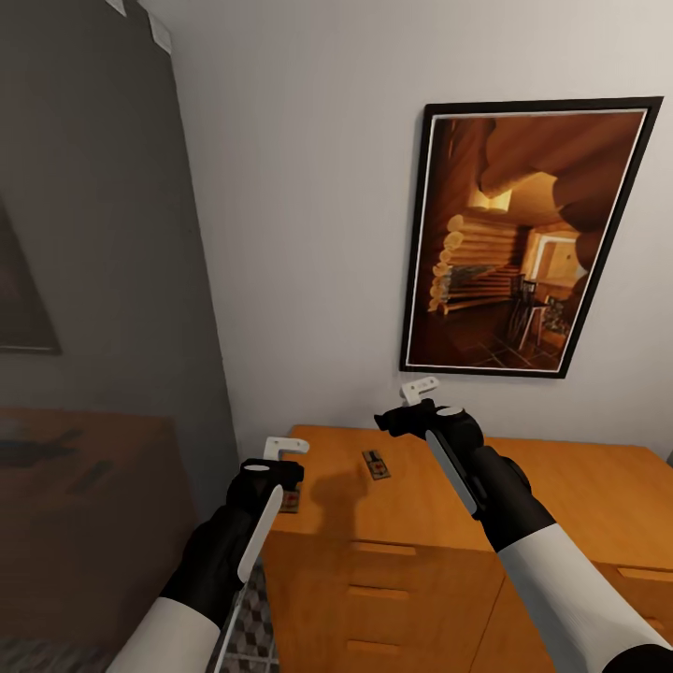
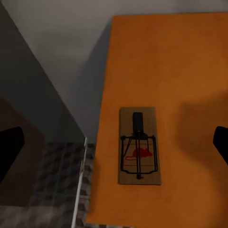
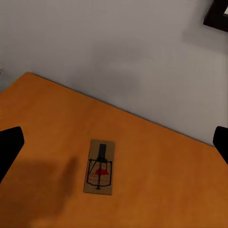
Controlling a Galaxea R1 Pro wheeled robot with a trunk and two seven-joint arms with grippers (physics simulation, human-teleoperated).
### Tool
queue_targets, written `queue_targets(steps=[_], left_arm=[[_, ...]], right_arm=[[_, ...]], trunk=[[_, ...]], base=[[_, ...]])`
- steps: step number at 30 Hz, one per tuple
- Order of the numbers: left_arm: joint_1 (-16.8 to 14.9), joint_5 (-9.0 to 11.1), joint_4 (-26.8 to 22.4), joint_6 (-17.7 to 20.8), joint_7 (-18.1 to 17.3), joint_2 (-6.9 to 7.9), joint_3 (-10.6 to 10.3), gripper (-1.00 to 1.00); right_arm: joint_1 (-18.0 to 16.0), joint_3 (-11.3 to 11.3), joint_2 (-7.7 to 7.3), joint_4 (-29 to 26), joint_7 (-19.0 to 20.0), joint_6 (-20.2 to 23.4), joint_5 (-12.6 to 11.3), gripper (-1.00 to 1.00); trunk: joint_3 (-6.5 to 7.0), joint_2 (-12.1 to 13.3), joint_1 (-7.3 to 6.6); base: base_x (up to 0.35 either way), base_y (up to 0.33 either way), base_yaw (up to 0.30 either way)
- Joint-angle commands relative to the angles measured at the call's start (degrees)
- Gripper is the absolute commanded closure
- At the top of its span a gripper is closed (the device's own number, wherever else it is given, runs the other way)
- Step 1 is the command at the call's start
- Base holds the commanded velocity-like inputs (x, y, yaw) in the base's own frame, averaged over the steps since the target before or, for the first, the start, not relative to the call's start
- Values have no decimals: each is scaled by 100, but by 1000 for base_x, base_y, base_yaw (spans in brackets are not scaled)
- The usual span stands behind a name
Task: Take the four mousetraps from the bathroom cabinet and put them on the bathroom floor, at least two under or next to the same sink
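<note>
White wall w/ framed log-cabin picture behind orange cabinet. 2 mousetraps on cabinet top: 1st mousetrap lies mid-top, near right gripper, not touching; 2nd mousetrap sits by top's left edge, just under left gripper. Both grippers hover w/ fingers spread, holding nothing. Patterned bathroom floor shows beside cabinet.

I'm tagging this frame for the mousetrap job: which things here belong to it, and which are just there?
Part of the job:
- mousetrap lying flat on the cabinet top
- second mousetrap, partly behind the left gripper
- cabinet
- right gripper, jaws open
- bathroom floor

Just there:
- framed picture
- white wall
</note>
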Motion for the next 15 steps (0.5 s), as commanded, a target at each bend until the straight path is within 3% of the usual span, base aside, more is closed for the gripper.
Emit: queue_targets(steps=[1,6,15], left_arm=[[-2,46,-3,17,47,0,-7,-100],[-2,48,-3,17,48,0,-7,-100],[-2,51,-3,17,47,0,-7,-100]], right_arm=[[-3,9,-6,-5,-11,22,-33,-100],[-3,9,-6,-5,-11,22,-33,-100],[-3,9,-6,-5,-11,22,-33,-100]], trunk=[[-3,-5,2],[-3,-5,2],[-3,-5,2]], base=[[0,0,103],[0,0,134],[0,0,33]])
